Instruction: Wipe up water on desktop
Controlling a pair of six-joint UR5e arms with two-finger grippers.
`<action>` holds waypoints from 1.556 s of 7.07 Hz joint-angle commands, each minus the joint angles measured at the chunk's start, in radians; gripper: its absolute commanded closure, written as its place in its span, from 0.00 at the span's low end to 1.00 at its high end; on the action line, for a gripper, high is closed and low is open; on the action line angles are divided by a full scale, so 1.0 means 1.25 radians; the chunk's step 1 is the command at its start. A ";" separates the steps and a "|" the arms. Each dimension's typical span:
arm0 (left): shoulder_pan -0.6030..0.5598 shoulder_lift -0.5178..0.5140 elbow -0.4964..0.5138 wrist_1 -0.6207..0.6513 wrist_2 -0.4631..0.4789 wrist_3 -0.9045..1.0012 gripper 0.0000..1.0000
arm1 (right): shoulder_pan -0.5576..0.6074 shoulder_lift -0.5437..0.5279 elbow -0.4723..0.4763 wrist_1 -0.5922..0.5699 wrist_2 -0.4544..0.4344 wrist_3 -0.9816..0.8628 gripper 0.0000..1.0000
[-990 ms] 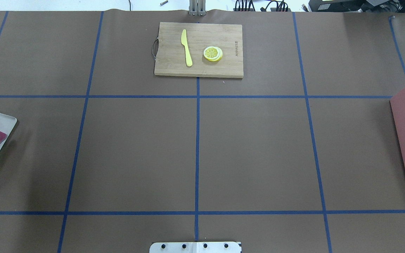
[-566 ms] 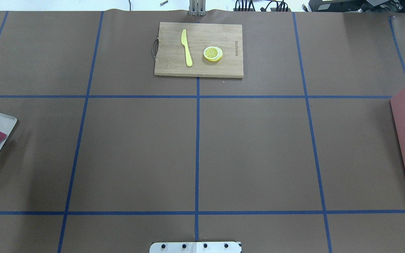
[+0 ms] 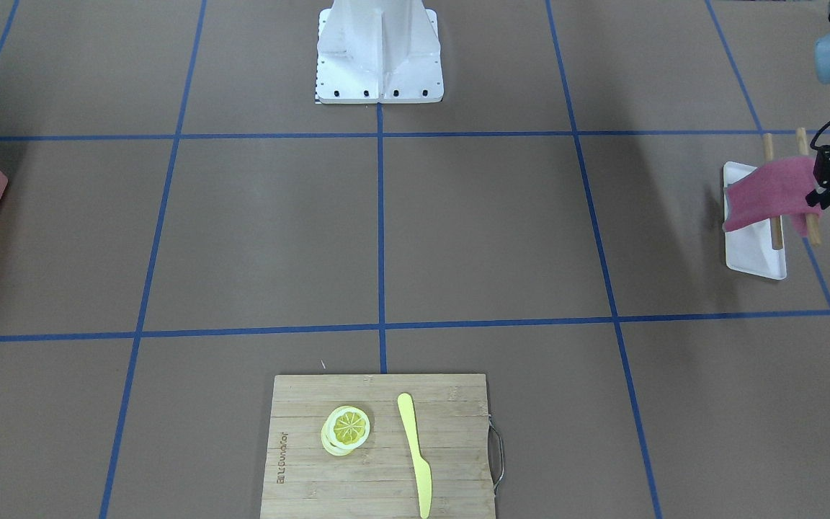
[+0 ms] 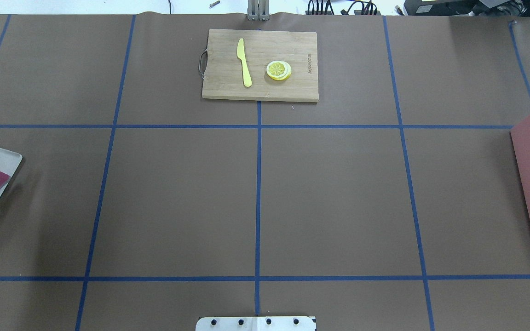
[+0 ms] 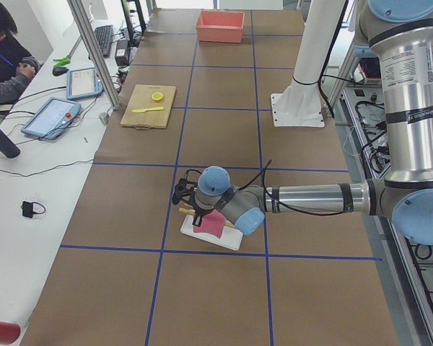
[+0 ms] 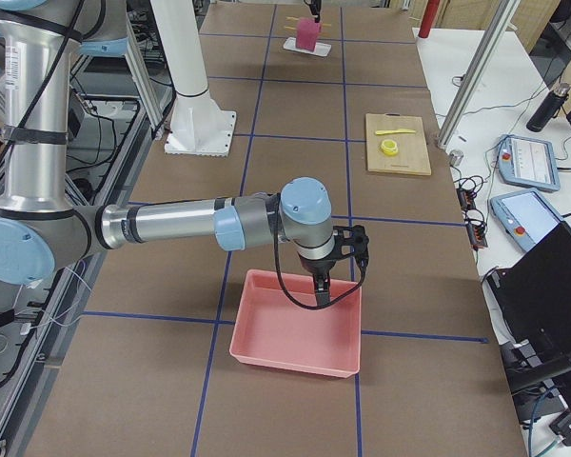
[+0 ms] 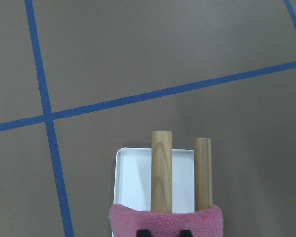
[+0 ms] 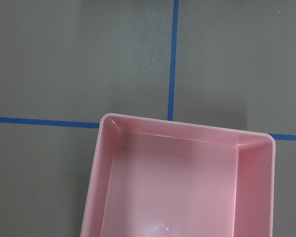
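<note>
The brown desktop with blue tape lines fills the views; no water shows on it anywhere. At its left end a pink cloth hangs over two wooden rods above a small white tray. My left gripper is at the cloth's outer edge. In the left wrist view its dark fingertips sit close together in the cloth, still closing on it. My right gripper hangs over the pink bin at the other end; I cannot tell whether it is open or shut.
A bamboo cutting board with a yellow knife and lemon slices lies at the far middle edge. The pink bin stands at the right edge. The robot's white base is on the near side.
</note>
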 commanded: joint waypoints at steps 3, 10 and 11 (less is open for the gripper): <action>-0.012 0.000 -0.024 0.003 -0.072 0.000 1.00 | 0.000 0.000 0.002 0.002 0.002 0.000 0.00; -0.010 -0.238 -0.075 0.004 -0.027 -0.558 1.00 | -0.177 0.027 0.007 0.392 0.025 0.305 0.00; 0.067 -0.286 -0.085 0.004 0.040 -0.669 1.00 | -0.268 0.054 0.009 0.491 -0.036 0.466 0.00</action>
